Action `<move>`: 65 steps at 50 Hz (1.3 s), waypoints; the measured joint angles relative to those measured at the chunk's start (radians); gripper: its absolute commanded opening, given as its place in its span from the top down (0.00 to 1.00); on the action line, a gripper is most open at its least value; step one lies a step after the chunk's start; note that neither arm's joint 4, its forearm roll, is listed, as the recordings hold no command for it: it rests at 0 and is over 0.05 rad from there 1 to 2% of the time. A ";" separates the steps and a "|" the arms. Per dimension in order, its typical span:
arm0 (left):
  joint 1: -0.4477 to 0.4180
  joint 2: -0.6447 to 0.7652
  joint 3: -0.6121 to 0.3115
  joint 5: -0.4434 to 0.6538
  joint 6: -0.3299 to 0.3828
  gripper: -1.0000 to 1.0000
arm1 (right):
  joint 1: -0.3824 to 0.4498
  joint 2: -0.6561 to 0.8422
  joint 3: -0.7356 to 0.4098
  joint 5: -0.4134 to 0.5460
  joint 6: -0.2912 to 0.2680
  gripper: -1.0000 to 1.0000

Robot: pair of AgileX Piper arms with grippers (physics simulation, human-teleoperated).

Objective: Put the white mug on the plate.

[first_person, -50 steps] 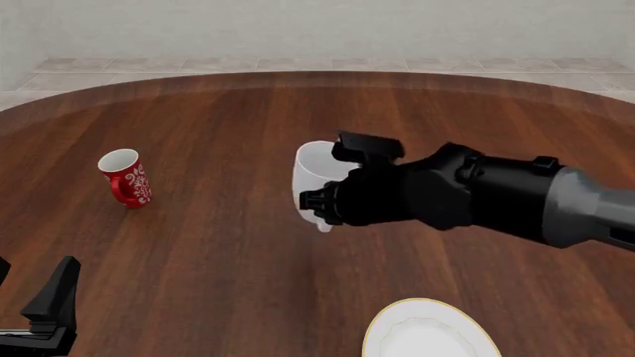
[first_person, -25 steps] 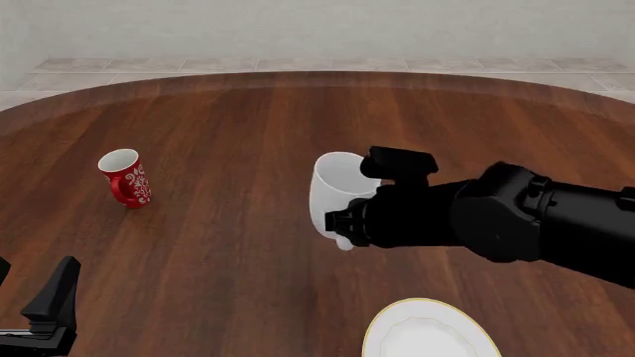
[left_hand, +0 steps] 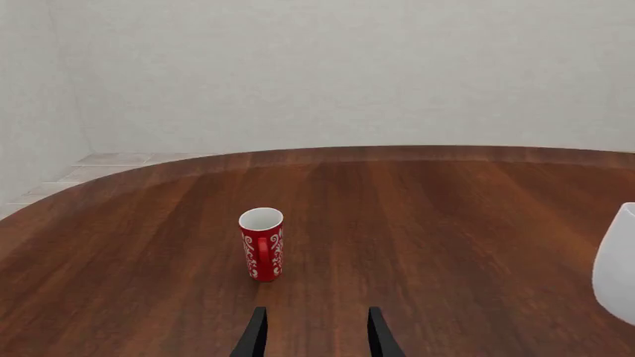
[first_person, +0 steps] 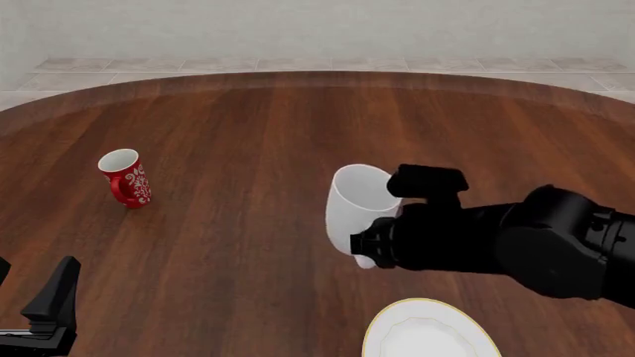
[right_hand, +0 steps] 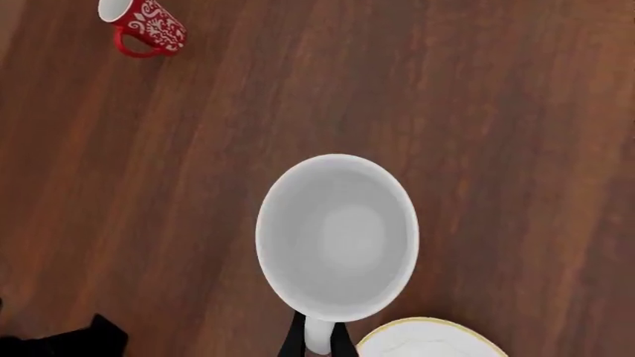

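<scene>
Right gripper [right_hand: 315, 343], fingers clamped on the white mug's [first_person: 355, 208] handle, should keep it upright and centre it over the plate [first_person: 429, 332] before lowering; left gripper [left_hand: 314, 335] fingers apart.

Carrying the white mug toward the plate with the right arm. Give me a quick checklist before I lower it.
1. Right gripper jaws shut on the white mug handle: ok.
2. Mug upright, opening facing up: ok.
3. Mug centred above the plate: not ok, the plate lies nearer the camera and to the right.
4. Plate surface free of objects: ok for the visible part; the rest is cut off.
5. Red mug out of the path: ok, far left.
6. Left gripper clear, jaws open: ok.
</scene>
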 measured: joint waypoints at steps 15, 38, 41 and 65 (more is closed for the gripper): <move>0.000 0.000 0.000 0.000 0.000 0.00 | -0.010 -0.085 0.081 0.007 0.003 1.00; 0.000 0.000 0.000 0.000 0.000 0.00 | -0.032 -0.190 0.180 0.027 -0.006 1.00; 0.000 0.000 0.000 0.000 0.000 0.00 | -0.035 -0.204 0.189 0.035 -0.009 1.00; 0.000 0.000 0.000 0.000 0.000 0.00 | -0.042 -0.318 0.257 0.105 -0.027 1.00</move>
